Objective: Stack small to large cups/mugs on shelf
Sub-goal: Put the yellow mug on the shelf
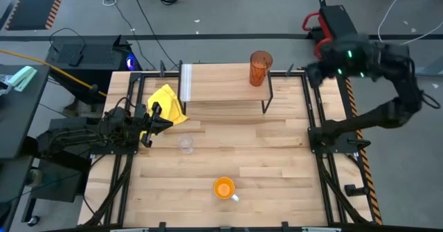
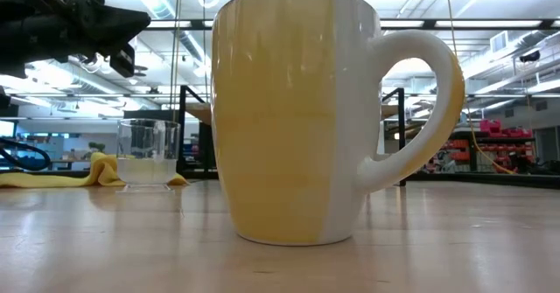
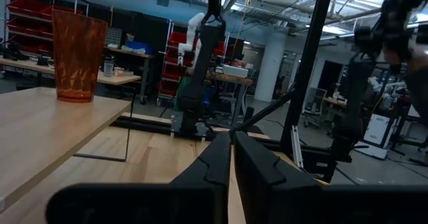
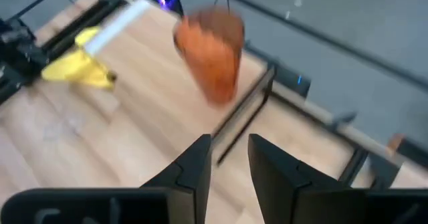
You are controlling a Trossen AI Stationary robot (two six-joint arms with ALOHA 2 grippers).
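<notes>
The tall amber tumbler [image 1: 260,68] stands on the low light-wood shelf [image 1: 221,86], anchoring the stack; right tool [image 4: 229,158] released, left tool [image 3: 231,162] clenched.

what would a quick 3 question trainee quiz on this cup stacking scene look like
1. True or false: the amber tumbler stands on the shelf.
2. Which lies nearest the yellow cloth? A) orange mug B) clear glass cup C) tumbler
3. Fill in: the left end effector has its fingers ____.

Key: 1 true; 2 B; 3 shut.
</notes>
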